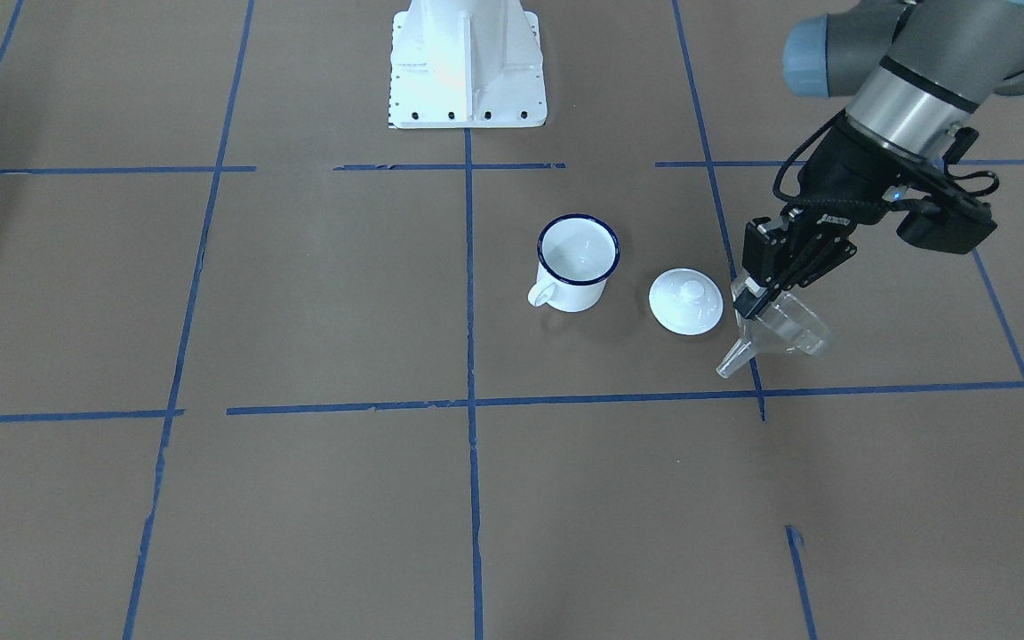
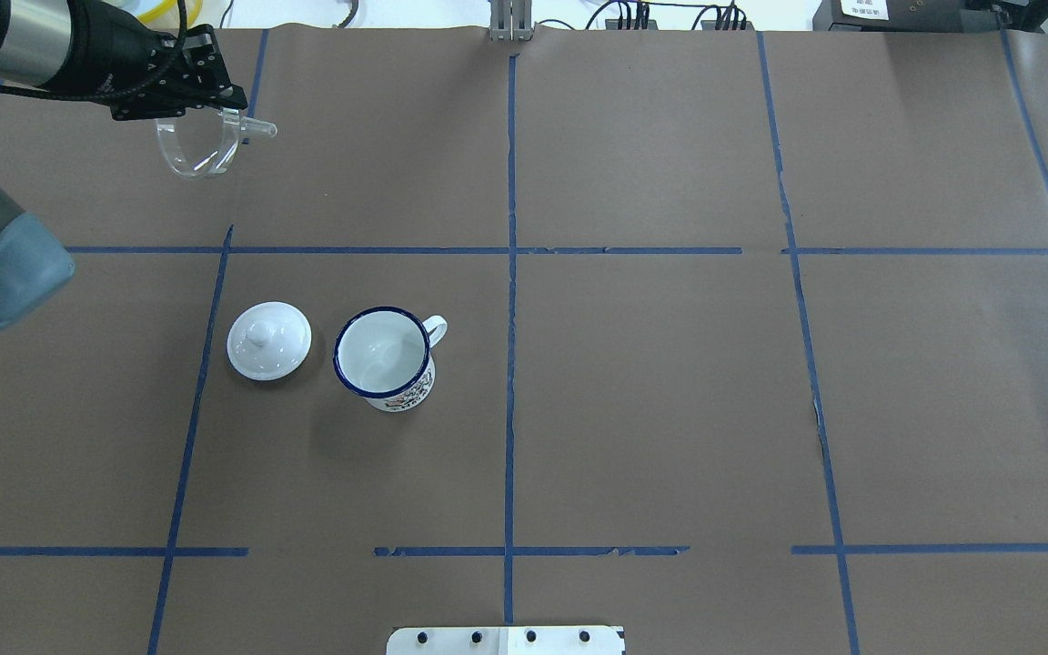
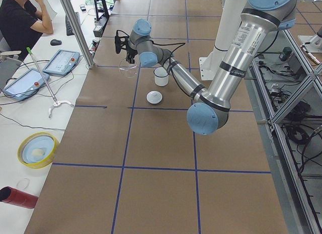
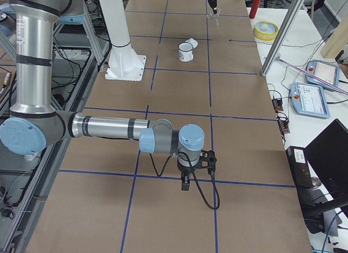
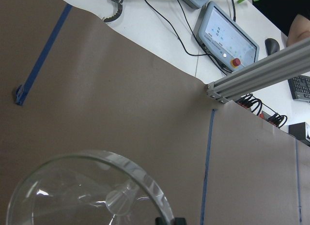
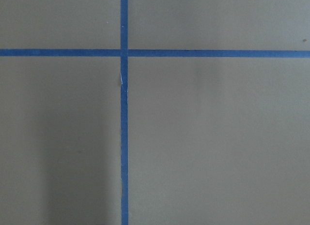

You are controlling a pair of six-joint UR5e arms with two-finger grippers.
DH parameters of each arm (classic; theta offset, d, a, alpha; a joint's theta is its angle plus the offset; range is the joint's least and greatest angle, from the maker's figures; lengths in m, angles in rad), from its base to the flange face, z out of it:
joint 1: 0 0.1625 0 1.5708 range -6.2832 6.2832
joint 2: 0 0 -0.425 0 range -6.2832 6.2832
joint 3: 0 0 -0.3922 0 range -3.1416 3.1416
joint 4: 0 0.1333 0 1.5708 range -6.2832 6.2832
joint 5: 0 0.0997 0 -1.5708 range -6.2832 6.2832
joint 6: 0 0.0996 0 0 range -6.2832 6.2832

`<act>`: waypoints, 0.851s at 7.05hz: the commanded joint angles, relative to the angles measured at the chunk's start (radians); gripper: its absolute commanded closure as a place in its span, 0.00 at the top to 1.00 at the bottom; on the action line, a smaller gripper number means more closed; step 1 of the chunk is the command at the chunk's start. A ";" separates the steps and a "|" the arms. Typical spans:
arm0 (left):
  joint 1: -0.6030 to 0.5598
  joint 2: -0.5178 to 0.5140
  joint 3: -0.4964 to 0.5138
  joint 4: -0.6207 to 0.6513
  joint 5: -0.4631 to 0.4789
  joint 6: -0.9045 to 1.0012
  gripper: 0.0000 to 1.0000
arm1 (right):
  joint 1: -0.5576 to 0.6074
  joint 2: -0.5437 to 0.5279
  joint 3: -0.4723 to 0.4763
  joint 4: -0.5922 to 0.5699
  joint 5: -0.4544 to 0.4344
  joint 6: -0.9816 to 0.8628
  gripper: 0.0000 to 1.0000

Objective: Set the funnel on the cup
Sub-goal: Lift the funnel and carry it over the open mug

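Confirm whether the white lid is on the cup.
No, the lid lies beside the cup, whose mouth is open.

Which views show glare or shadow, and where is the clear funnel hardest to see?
Front-facing view: glare bleaches the robot base; overhead view: the cup throws a soft shadow; left wrist view: the funnel is close, faint, with bright glints.

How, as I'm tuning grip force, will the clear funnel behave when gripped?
Likely light and stiff: the small clear plastic funnel looks undeformed, held by its rim in the left pincer. Probably slippery, being smooth and glossy. Laid down, its round cone could roll.
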 commanded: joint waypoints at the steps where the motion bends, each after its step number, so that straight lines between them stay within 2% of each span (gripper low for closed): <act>1: 0.039 -0.004 -0.113 0.181 0.002 0.036 0.00 | 0.000 0.000 0.000 0.000 0.000 0.000 1.00; 3: 0.129 -0.038 -0.194 0.384 0.011 0.096 0.00 | 0.000 0.000 0.000 0.000 0.000 0.000 1.00; 4: 0.209 -0.084 -0.205 0.485 0.063 0.101 0.00 | 0.000 0.000 0.000 0.000 0.000 0.000 1.00; 5: 0.298 -0.160 -0.195 0.613 0.171 0.101 0.00 | 0.000 0.001 0.000 0.000 0.000 0.000 1.00; 6: 0.329 -0.223 -0.190 0.713 0.209 0.102 0.00 | 0.000 0.001 0.000 0.000 0.000 0.000 1.00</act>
